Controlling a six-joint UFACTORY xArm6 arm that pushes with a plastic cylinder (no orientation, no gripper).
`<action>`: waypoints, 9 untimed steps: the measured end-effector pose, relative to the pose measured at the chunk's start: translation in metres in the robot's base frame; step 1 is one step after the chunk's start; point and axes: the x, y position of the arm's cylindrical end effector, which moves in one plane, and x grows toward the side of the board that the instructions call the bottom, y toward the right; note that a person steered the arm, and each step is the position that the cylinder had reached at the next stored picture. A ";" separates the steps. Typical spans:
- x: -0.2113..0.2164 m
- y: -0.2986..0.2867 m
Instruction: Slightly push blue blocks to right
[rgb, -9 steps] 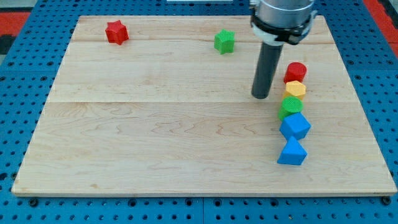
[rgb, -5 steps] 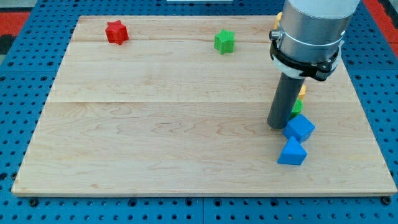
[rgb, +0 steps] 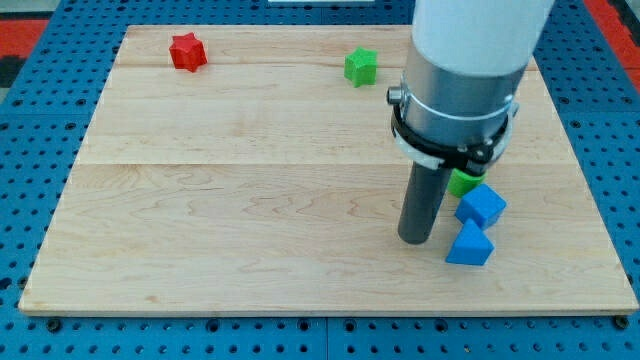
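Two blue blocks lie at the board's lower right. The blue cube (rgb: 482, 205) sits above the blue pyramid-shaped block (rgb: 470, 245), nearly touching it. My tip (rgb: 416, 240) rests on the board just left of the blue pyramid block, with a small gap between them. A green block (rgb: 464, 182) shows partly behind the rod, above the blue cube. The arm hides the blocks farther up that column.
A red star-shaped block (rgb: 187, 51) lies at the view's top left. A green star-shaped block (rgb: 361, 66) lies at the top middle. The wooden board (rgb: 240, 200) sits on a blue pegboard; its right edge is close to the blue blocks.
My tip moved down from beside the green block, nudged the blue cube slightly right, then moved down-left to stand left of the blue pyramid block. The arm now hides the red and yellow blocks.
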 end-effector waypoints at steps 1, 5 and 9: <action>0.006 0.024; 0.024 -0.080; -0.215 -0.148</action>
